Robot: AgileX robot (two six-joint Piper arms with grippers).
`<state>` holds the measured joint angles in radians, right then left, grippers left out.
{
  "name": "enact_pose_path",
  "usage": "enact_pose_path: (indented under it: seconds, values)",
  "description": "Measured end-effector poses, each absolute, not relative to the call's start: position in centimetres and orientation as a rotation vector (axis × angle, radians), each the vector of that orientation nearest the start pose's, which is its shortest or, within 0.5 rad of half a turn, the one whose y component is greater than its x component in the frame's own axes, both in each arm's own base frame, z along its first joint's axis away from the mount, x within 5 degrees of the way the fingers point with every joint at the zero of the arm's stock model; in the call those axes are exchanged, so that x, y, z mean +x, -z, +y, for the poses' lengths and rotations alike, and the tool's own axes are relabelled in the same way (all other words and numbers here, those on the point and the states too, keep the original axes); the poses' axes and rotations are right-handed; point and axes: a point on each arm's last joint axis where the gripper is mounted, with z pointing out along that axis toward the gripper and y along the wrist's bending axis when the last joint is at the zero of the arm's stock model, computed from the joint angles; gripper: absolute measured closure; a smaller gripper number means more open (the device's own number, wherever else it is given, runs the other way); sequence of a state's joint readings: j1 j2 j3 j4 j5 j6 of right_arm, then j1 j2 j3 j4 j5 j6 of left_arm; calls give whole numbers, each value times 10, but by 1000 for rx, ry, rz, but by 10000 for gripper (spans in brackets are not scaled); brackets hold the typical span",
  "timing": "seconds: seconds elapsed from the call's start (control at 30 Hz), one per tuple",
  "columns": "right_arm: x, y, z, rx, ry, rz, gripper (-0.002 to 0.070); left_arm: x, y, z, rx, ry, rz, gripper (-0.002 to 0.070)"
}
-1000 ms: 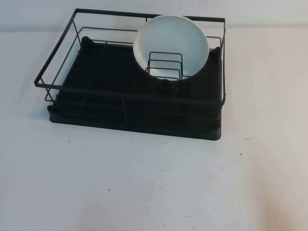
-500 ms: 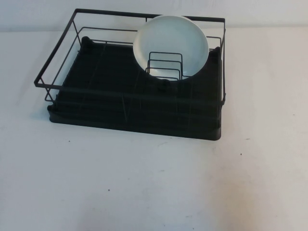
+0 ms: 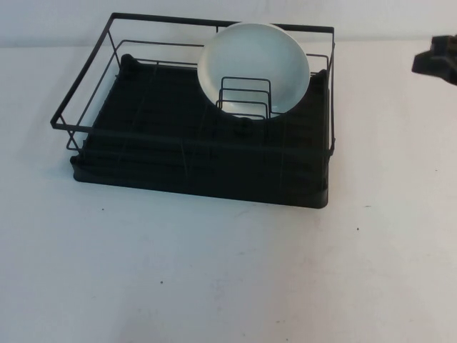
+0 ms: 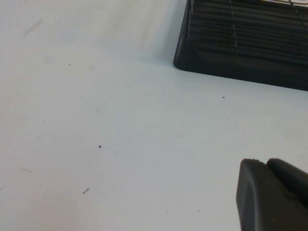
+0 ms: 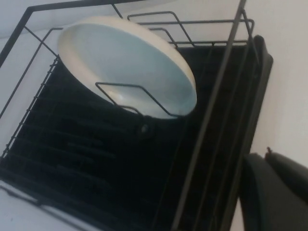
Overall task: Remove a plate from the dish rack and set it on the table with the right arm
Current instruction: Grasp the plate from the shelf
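The white plate [image 3: 253, 61] stands on edge in the back right of the black dish rack [image 3: 157, 143], leaning behind small wire dividers [image 3: 245, 96]. My right gripper [image 3: 437, 61] shows at the right edge of the high view, above the table and to the right of the rack. In the right wrist view the right gripper [image 5: 264, 155] is shut and empty, just outside the rack's right side [image 5: 226, 96], with the plate [image 5: 130, 62] ahead. My left gripper [image 4: 264, 163] is shut and empty over the table, near the rack's corner [image 4: 240, 43].
The white table [image 3: 214, 271] spreads in front of the rack and on both sides of it, with a few dark specks. The rack's tall wire rail [image 3: 214, 21] runs round the plate.
The right gripper has come into the high view at the right edge; it was out of view before. The plate and rack have not moved.
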<state>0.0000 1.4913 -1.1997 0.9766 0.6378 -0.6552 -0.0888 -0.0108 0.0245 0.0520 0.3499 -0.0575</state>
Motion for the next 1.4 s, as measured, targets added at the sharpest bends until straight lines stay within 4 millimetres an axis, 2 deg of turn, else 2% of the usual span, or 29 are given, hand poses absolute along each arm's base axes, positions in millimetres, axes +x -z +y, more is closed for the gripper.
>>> enact_pose_path:
  seconds: [0.1,0.2,0.37,0.5,0.77,0.87,1.0,1.1,1.4]
  values:
    - [375,-331,48,-105,-721,2167,694,53,-174,-3,61,52,1846,680]
    - [408,-330,58,-181,-769,2172,694,53,-174,-3,61,52,1846,680]
    - [451,-329,91,-397,-782,2164,694,53,-174,-3,61,52,1846,680]
    - [473,-329,113,-534,-759,2153,694,53,-174,-3,61,52,1846,680]
    - [490,-330,129,-692,-654,2132,673,53,-174,-3,61,52,1846,680]
    - [492,-327,133,-778,-597,2101,587,53,-174,-3,61,52,1846,680]
    - [497,-321,137,-806,-550,2075,398,53,-174,-3,61,52,1846,680]
    - [501,-314,138,-800,-540,2075,326,53,-174,-3,61,52,1846,680]
    - [508,-305,143,-861,-469,2013,295,53,-174,-3,61,52,1846,680]
